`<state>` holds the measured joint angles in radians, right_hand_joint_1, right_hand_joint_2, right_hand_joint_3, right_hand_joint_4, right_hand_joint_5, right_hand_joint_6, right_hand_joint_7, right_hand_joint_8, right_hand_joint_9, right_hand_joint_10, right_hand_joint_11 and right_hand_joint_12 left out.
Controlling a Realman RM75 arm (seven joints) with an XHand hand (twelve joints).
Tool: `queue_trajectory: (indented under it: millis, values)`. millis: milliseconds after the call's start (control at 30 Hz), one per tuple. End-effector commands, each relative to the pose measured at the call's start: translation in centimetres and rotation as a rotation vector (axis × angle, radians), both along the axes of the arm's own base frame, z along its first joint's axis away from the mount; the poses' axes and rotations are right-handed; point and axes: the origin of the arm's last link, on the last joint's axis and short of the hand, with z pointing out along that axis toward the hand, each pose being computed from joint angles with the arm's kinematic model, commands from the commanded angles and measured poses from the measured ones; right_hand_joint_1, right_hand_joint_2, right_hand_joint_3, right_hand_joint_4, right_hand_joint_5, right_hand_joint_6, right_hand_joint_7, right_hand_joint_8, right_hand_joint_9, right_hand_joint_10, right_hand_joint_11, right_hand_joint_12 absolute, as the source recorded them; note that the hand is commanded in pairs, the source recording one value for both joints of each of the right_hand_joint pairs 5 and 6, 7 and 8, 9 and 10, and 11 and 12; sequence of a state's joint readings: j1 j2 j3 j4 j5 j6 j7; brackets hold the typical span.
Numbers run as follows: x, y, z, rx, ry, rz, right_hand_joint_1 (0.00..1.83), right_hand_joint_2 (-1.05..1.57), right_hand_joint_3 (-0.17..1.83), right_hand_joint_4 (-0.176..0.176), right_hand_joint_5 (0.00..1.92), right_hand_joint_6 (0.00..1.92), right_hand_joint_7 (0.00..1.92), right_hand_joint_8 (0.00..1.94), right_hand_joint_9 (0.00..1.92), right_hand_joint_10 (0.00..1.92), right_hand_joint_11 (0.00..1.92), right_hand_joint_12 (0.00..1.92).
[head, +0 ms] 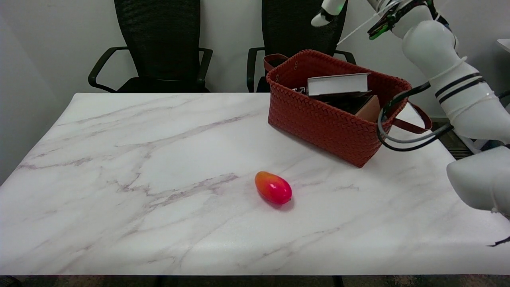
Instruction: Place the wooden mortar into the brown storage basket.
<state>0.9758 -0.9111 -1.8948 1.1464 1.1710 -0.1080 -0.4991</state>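
The brown woven storage basket (318, 119) stands at the table's far right. A grey-white box (336, 83) lies flat across the top of its contents; no bare wooden mortar shows. My right hand (328, 10) is high above the basket's far rim, mostly cut off by the picture's top edge. Only one extended finger shows, and it holds nothing. The white right arm (450, 75) slants down behind the basket to the lower right.
A red-orange mango (273, 187) lies mid-table, in front of the basket. A tan-sided carton (369, 109) leans inside the basket's right end. Two black chairs (159, 44) stand behind the table. Arm cables (402, 139) loop over the basket's right corner.
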Motion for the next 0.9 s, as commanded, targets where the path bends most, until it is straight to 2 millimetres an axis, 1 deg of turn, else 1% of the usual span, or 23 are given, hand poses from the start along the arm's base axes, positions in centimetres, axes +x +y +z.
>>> queue_trajectory:
  millis: [33,200,300,400,467,600,767,900]
  values:
    - [0.5,11.2,-2.0,-0.146,0.004,0.523,1.29,-0.16,0.98,0.000,0.04,0.04,0.41,0.41,0.52,0.52,0.33,0.33]
    - [-0.9,15.0,-3.9,-0.222,0.016,0.636,1.29,-0.11,1.01,0.000,0.04,0.04,0.43,0.43,0.55,0.55,0.38,0.38]
    - [-1.4,16.7,-5.2,-0.243,0.044,0.676,1.29,-0.07,1.00,0.000,0.04,0.04,0.44,0.44,0.57,0.57,0.41,0.41]
    - [-2.4,18.1,-6.7,-0.266,0.082,0.700,1.27,0.01,1.07,0.000,0.04,0.04,0.47,0.47,0.58,0.58,0.44,0.44]
    - [-3.6,19.1,-7.7,-0.281,0.098,0.740,1.26,0.03,1.10,0.000,0.04,0.04,0.47,0.47,0.59,0.59,0.46,0.46]
    - [-6.0,20.6,-9.2,-0.312,0.088,0.761,1.22,0.06,1.15,0.000,0.04,0.04,0.43,0.43,0.57,0.57,0.47,0.47]
    - [-9.4,22.2,-11.8,-0.357,0.093,0.724,1.19,0.06,1.09,0.000,0.04,0.04,0.39,0.39,0.56,0.56,0.48,0.48]
    - [-12.2,24.1,-13.8,-0.391,0.082,0.702,1.14,0.05,1.05,0.000,0.05,0.05,0.34,0.34,0.54,0.54,0.48,0.48]
